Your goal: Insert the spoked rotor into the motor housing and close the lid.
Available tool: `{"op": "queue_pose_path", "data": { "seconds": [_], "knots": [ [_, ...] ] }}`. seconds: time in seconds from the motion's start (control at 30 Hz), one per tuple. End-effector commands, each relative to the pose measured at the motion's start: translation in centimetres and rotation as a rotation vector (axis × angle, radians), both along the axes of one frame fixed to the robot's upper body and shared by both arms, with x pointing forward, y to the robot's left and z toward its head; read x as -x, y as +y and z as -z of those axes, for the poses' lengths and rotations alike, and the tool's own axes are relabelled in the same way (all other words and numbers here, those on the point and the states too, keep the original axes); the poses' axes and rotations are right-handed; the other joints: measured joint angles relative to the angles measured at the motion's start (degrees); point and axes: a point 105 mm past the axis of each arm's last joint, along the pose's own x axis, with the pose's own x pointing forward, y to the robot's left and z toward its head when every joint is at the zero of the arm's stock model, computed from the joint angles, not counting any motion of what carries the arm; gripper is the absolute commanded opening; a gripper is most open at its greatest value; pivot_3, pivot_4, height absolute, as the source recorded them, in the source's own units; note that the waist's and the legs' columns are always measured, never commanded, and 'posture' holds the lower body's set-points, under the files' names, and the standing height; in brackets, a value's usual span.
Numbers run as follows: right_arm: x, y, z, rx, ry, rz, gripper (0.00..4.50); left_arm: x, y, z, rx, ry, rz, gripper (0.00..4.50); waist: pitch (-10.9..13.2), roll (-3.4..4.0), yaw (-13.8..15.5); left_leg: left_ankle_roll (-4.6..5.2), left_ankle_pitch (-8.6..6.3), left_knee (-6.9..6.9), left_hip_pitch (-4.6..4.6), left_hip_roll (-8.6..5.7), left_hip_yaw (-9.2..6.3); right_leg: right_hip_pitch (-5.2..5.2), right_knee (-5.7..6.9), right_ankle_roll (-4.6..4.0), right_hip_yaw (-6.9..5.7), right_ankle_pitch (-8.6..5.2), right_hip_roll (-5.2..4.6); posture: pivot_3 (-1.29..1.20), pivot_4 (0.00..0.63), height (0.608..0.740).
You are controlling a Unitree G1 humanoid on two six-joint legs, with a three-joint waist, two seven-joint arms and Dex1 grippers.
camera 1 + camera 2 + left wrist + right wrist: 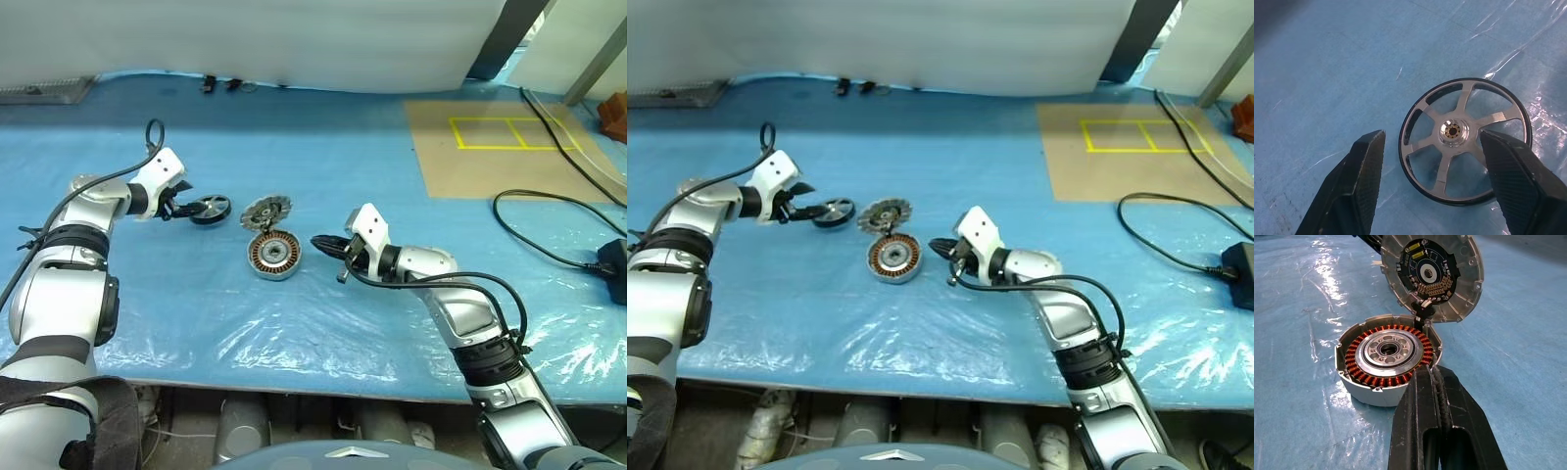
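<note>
Spoked rotor (1465, 140) flat on the blue sheet between the spread left gripper (1432, 161) fingers — contact unclear; right gripper (1435, 382) pressed shut beside the motor housing (1386, 357).

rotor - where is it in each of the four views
Left eye view: rotor lies left of centre on the blue sheet, at the left hand.
Right eye view: same spot, left of the lid.
Left wrist view: flat between the two open fingers.
Right wrist view: not in it.
Shared landmark: the housing, just below the lid in both eye views and the right wrist view.
</note>
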Motion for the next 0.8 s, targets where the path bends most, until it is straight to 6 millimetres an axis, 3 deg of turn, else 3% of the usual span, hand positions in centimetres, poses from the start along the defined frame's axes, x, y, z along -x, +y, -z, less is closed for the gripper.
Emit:
{"op": "queue_pose_path", "data": {
  "seconds": [0.03,0.33,0.8],
  "knots": [
    [0.4,0.3,-1.4,-0.019,-0.054,-0.009,0.00,-0.4,-0.4,-0.6,-0.007,-0.035,0.007,3.23,0.0,0.00,0.0,0.00,0.00,0.01,0.00,0.00,0.00,0.00,0.01,0.00,0.00,0.00,0.00,0.00,0.150,0.740],
    [0.6,0.3,-1.7,-0.027,-0.051,-0.006,0.00,0.0,-0.6,1.1,-0.067,0.008,0.030,3.23,0.0,-0.01,0.0,0.00,0.00,0.00,0.00,0.00,-0.01,0.00,0.00,0.11,0.00,0.07,0.00,0.00,0.150,0.740],
    [0.6,0.2,-1.3,-0.014,-0.046,-0.004,0.00,0.5,-0.2,1.9,-0.105,0.029,0.047,3.23,0.0,-0.01,0.0,0.00,0.00,0.00,0.00,0.00,-0.01,0.00,0.01,0.12,0.00,0.07,0.00,0.00,0.150,0.740]
  ]
}}
